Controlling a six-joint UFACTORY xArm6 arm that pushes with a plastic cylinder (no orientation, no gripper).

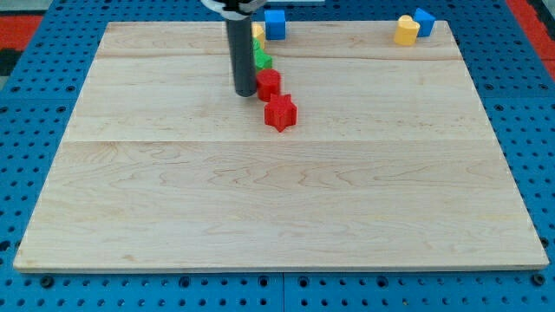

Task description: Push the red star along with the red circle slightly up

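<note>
**Tip beside the red pair near the board's top edge**

Camera view: The wooden board point(277, 199) lies on a blue pegboard table point(26, 52). My rod comes down from the view's top, left of the board's middle, and my tip point(244, 94) rests on the board just to the view's left of the red circle point(269, 84), touching it or very nearly so; I cannot tell which. There is no claw here, only the bare rod, and it has hold of nothing.

The red star point(280, 113) sits just below and slightly right of the red circle, the two touching. Both lie in the board's upper part, a little left of its middle.

Above the red circle a green block point(262, 61) shows partly behind the rod, and above that a yellow block point(257, 36), mostly hidden. A blue cube point(275, 23) stands at the top edge beside it.

Near the top right corner a yellow block point(406, 30) touches a blue block point(424, 21).
</note>
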